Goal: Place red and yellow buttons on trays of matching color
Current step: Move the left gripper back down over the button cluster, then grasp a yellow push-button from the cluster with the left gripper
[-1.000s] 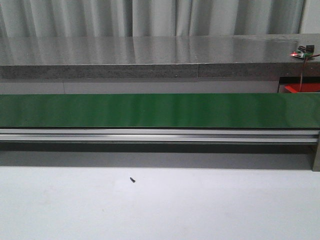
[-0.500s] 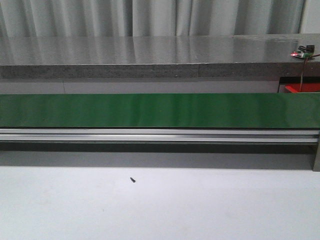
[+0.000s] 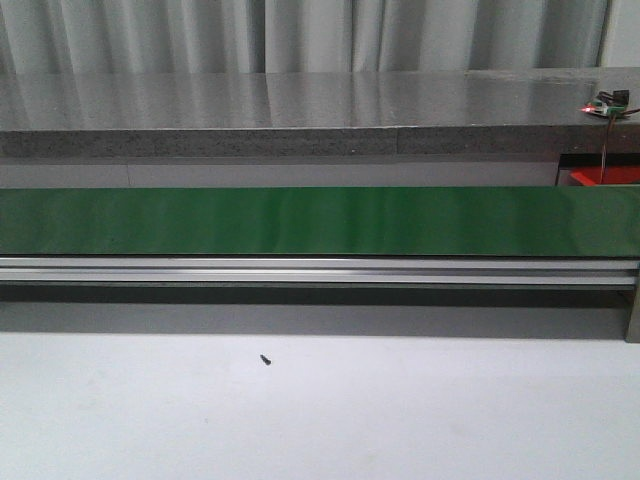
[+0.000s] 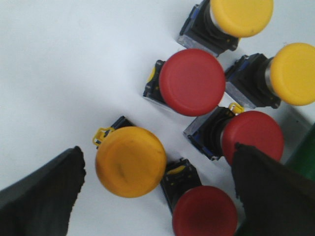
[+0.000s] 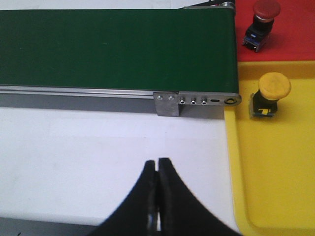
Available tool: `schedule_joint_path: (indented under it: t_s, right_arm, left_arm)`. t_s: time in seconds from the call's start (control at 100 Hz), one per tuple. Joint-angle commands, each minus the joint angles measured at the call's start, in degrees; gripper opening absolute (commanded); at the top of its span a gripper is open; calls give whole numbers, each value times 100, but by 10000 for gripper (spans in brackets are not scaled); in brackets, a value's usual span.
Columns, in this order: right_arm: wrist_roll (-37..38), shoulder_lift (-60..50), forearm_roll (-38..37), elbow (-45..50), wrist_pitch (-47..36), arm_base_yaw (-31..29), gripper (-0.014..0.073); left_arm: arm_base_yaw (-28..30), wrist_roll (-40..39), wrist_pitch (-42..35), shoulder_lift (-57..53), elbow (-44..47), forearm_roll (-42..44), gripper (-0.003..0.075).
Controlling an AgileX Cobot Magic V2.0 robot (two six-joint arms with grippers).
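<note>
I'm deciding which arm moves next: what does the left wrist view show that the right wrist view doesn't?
Left wrist only: a cluster of unsorted buttons, three red and three yellow, with the open left gripper over a yellow button.

Right wrist only: one red button on the red tray, one yellow button on the yellow tray, and the shut right gripper.

Both: the white table and the green conveyor belt.

Green conveyor belt [image 3: 320,220] — small black screw [image 3: 265,359] on table [image 3: 400,410].

You get even, diffuse overhead light in all views. The front view is soft and slightly hazy, with pale streaks of glare along the green belt [image 3: 320,220]. Near the left end effector [image 4: 157,196] its fingers [image 4: 39,196] are blurred. Below the right end effector [image 5: 157,196] the desk [image 5: 74,142] looks washed out.
</note>
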Motion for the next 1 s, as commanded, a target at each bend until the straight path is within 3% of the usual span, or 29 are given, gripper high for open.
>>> schedule_joint_path:
  t_s: [0.0,0.68,0.8,0.99]
  right_arm:
    - [-43,12,-6,-137,-380,12,-68]
    - [-43,12,-6,-137,-380,12,-68]
    - [-43,12,-6,-137,-380,12,-68]
    - [-43,12,-6,-137,-380,12,-68]
  left_arm:
    - [96,-71,-84,-299,-179,-101,598]
    - [178,-71,-71,115,-179,19,578]
    - [178,-71,-148,115,-189,19,505]
    - [178,-71,-190,115,-202,19,277]
